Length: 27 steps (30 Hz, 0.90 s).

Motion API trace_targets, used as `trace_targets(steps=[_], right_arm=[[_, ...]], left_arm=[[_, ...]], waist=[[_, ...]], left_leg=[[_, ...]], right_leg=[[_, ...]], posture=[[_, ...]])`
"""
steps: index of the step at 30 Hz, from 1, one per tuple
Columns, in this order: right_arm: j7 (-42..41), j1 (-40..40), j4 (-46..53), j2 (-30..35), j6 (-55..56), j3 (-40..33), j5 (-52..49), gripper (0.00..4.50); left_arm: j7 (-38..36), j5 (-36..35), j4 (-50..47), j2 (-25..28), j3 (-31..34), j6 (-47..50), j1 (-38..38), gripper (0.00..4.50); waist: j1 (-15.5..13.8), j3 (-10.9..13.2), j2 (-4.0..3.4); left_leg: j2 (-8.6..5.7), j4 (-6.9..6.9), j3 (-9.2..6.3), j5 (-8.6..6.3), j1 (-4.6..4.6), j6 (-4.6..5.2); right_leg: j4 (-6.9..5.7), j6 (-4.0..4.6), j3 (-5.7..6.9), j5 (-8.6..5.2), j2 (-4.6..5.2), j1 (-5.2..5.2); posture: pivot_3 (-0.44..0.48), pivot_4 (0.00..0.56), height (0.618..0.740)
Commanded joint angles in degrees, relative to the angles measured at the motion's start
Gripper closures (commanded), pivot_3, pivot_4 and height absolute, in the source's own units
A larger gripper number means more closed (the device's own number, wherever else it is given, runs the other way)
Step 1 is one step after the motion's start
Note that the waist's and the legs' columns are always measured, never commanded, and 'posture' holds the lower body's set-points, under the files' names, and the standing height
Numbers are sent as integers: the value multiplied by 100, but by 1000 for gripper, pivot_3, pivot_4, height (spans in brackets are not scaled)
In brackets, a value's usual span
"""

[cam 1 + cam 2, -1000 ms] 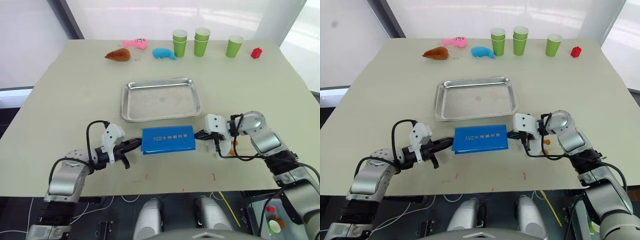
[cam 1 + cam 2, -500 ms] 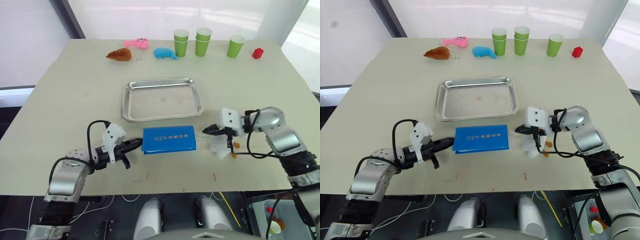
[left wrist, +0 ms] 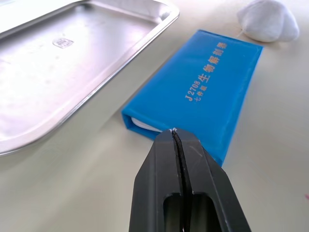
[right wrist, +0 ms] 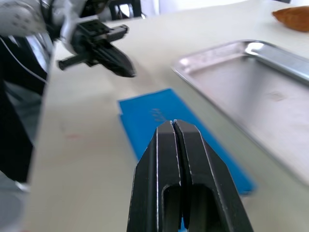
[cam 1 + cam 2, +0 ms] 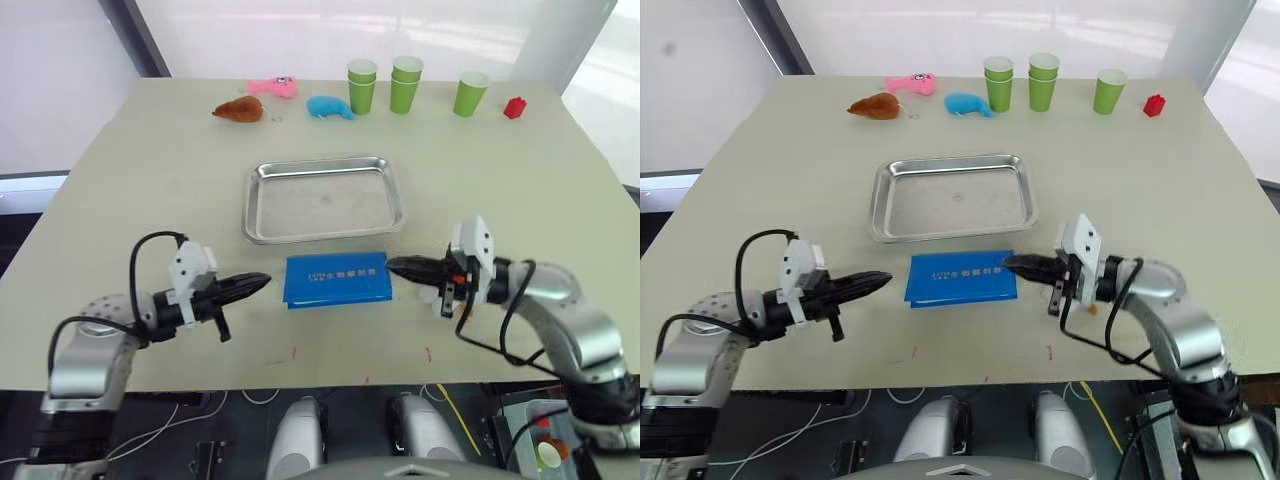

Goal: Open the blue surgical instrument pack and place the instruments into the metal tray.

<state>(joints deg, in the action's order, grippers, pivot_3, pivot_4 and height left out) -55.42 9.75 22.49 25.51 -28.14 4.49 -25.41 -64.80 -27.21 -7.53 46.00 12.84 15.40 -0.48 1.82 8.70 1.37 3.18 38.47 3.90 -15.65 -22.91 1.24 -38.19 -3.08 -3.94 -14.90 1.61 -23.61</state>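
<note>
blue pack (image 5: 336,279) lies closed, flat on table (image 5: 150,180), just in front of empty metal tray (image 5: 323,197). left gripper (image 5: 258,282) and right gripper (image 5: 397,265) pinched closed, flanking pack's ends. judgement: spread fingers, catch cover edge only, pin other end, lift cover gently.

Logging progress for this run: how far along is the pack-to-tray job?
Nothing done: the blue surgical instrument pack lies closed on the table just in front of the metal tray, which holds nothing. In hand: the left gripper and right gripper point at the pack's two ends, both with fingers shut, neither gripping it. Left: open the pack, move every instrument into the tray.
</note>
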Motion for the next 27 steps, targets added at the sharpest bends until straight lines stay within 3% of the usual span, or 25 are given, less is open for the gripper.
trace_targets(steps=[1,3,7,11,12,13,27], right_arm=[[79,-273,-18,-144,504,63,12,4500],[45,-374,-204,-207,840,162,131,3978],[-181,-423,-722,-232,1786,352,459,2196],[-478,-318,-1349,-128,2798,518,859,301],[-530,-261,-1547,-127,3070,555,960,0],[-569,-205,-1724,-136,3301,586,1036,0],[47,1561,-4865,-221,7281,880,2748,0]], left_arm=[[-272,-390,-492,250,304,104,-1,4475],[-460,-654,-704,413,387,294,18,4500],[-957,-1164,-1069,767,599,582,74,2712],[-1589,-1262,-1090,1153,788,490,225,959],[-1715,-1287,-1059,1225,823,468,227,482],[-1815,-1315,-1031,1277,852,462,221,27],[-2094,-1372,-1083,1253,869,298,117,27]], waist=[[1,0,0],[8,1,1],[32,1,1],[35,5,-2],[37,5,-2],[36,5,-2],[49,6,-2]], left_leg=[[-1,1,3,0,0,0],[0,2,6,0,0,0],[2,2,5,0,3,0],[7,-1,4,0,3,0],[6,-1,5,0,3,0],[7,-1,6,0,3,0],[7,1,14,1,6,-2]], right_leg=[[2,-1,-1,0,3,0],[7,-2,-2,0,3,0],[8,-2,-2,-1,-2,0],[9,0,-2,-1,-11,-1],[9,1,-2,-2,-10,-1],[10,1,-3,-2,-11,-1],[9,1,-10,-1,-10,-1]], posture=[[0,150,740],[0,150,740],[0,150,740],[0,150,740],[0,150,740],[0,150,740],[0,150,740]])
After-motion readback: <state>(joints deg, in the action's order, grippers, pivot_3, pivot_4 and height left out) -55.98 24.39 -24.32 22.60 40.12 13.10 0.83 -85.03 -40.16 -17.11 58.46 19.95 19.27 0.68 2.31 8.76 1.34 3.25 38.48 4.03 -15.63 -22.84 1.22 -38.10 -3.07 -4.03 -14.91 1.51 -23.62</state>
